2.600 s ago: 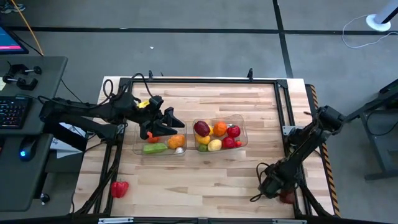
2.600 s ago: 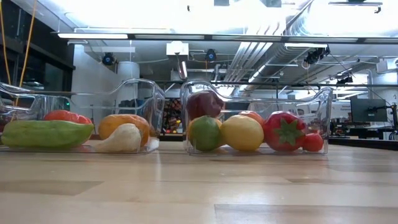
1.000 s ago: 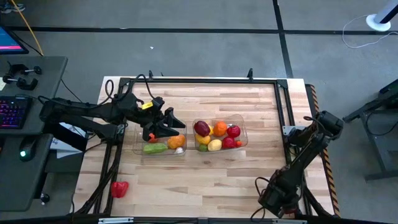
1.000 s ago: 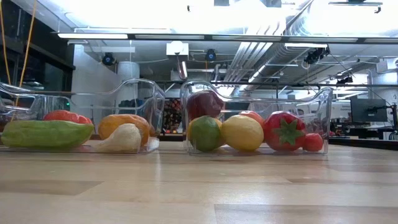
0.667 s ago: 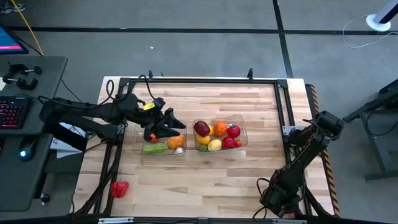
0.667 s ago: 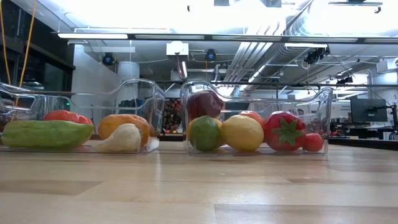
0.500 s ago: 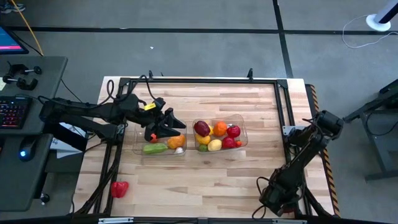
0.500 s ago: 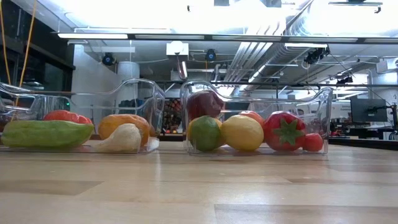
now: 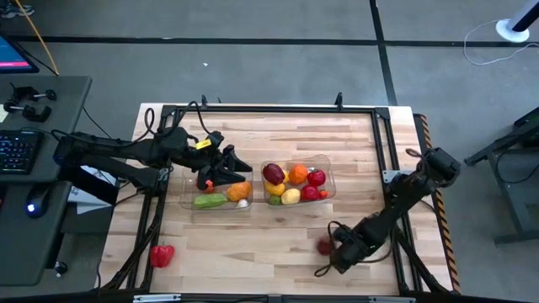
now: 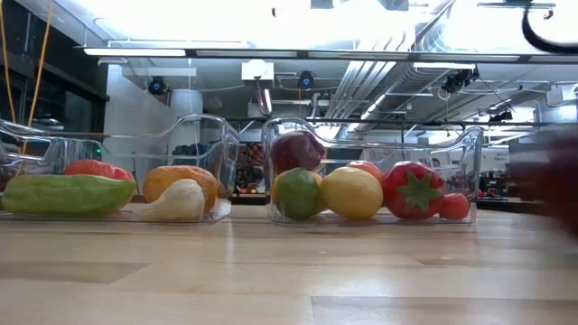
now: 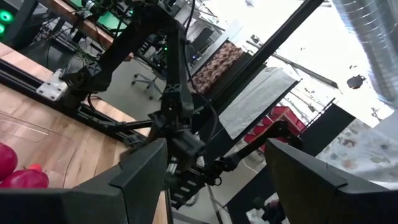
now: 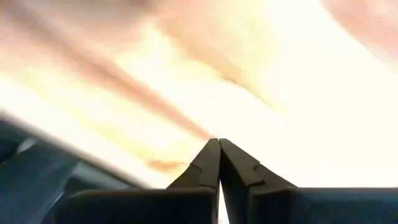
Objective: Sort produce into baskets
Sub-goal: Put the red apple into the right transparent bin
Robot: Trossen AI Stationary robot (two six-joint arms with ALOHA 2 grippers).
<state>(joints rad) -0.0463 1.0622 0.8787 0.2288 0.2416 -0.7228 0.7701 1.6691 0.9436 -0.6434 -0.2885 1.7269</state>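
Two clear baskets stand mid-table. The left basket holds a green piece, an orange one and a white one. The right basket holds red, orange, yellow and green produce. My left gripper hovers open above the left basket, with nothing between its fingers. My right gripper is shut, low over the table's near right part. A dark red piece lies on the wood right beside it. That piece is a red blur in the low view. My right gripper has its shut fingers right beside the dark red piece's right side, low over the table. Whether they touch it, I cannot tell from the high view, and the wrist view is washed out.
A red pepper lies at the table's near left edge. A black frame runs along the table's far and side edges. Bare wood lies between the baskets and the near edge.
My right gripper has swung from the table's near right corner toward the left edge and a little away from the near edge, and has closed. The dark red piece, last seen at that corner, now lies farther left on the table beside it.
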